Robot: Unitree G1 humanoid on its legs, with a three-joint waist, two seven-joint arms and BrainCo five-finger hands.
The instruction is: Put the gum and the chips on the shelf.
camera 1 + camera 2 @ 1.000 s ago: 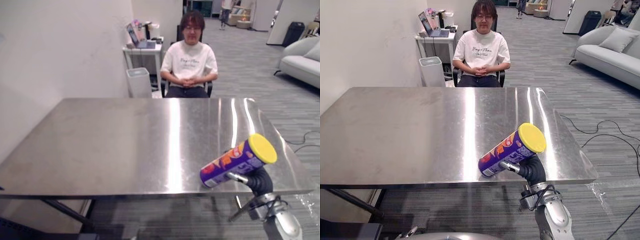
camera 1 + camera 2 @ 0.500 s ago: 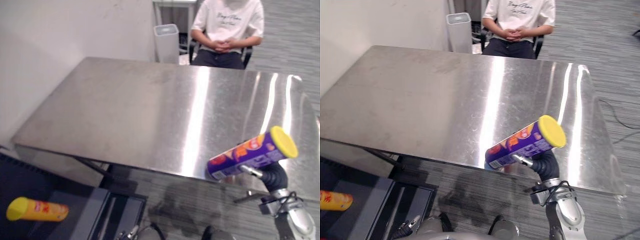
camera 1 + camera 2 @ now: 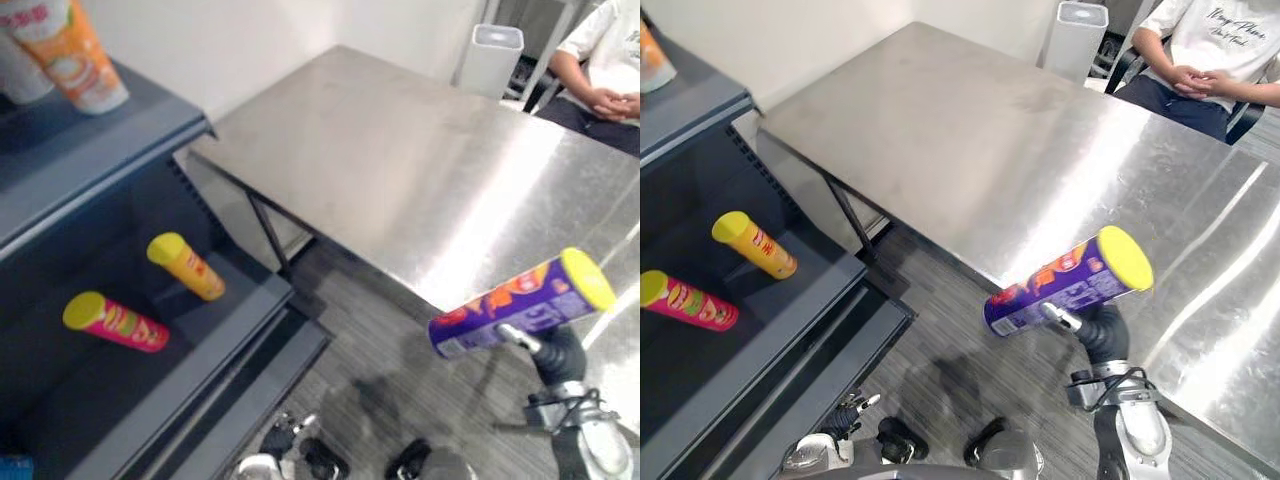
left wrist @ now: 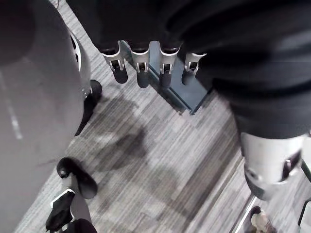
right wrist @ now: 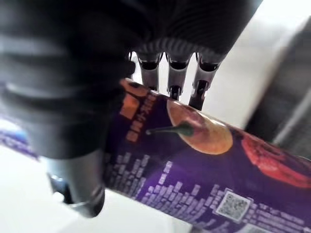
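R robot hand [image 3: 548, 349] clenched round purple chips can [image 3: 520, 303], can tilted in air by table [image 3: 400, 160] near edge, L robot hand [image 4: 141, 73] relaxed, empty, over floor [image 4: 160, 160], yellow can [image 3: 186, 266] + red can [image 3: 115, 322] standing on shelf [image 3: 100, 175].

The room is brightly and evenly lit. The steel surface [image 3: 970, 140] throws the light back in broad white glare streaks along its right half, washing out the metal there. The shelf [image 3: 100, 150] is dim inside, its lower levels in shade. Soft dark shadows pool on the floor [image 4: 160, 165] below my left hand [image 4: 141, 68]. Behind the chip can [image 5: 204, 165] in my right hand [image 5: 170, 80], the background glows pale and washed out.
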